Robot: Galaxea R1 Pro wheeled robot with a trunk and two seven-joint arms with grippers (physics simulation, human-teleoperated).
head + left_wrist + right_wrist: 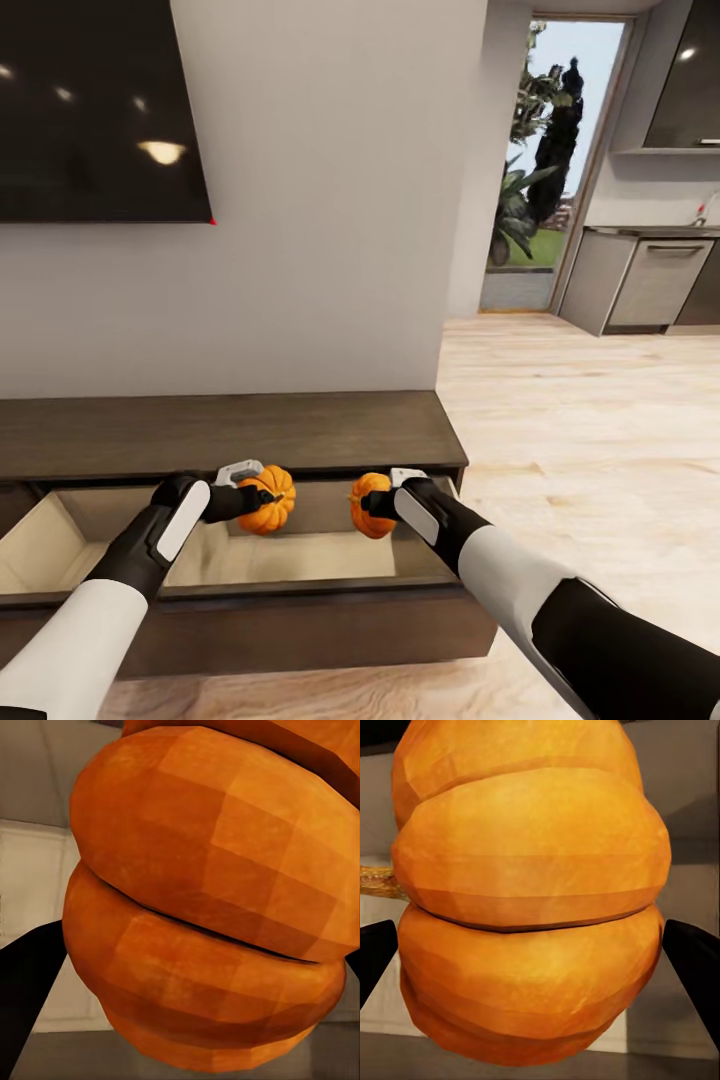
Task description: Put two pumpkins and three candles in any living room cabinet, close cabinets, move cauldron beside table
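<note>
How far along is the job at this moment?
Done: the cabinet has a drawer pulled open. In hand: the left gripper holds one pumpkin and the right gripper holds the other pumpkin, both above the open drawer, not yet set down. Left: releasing both, stowing the three candles, closing the drawer and placing the cauldron by a table.

A dark TV [100,110] is hanging on the pale grey wall [330,200], catching ceiling-light reflections. Pale wood floor [590,420] is stretching right toward a glass door [545,160] showing garden plants. Grey kitchen cupboards [650,280] are standing at far right under daylight
</note>
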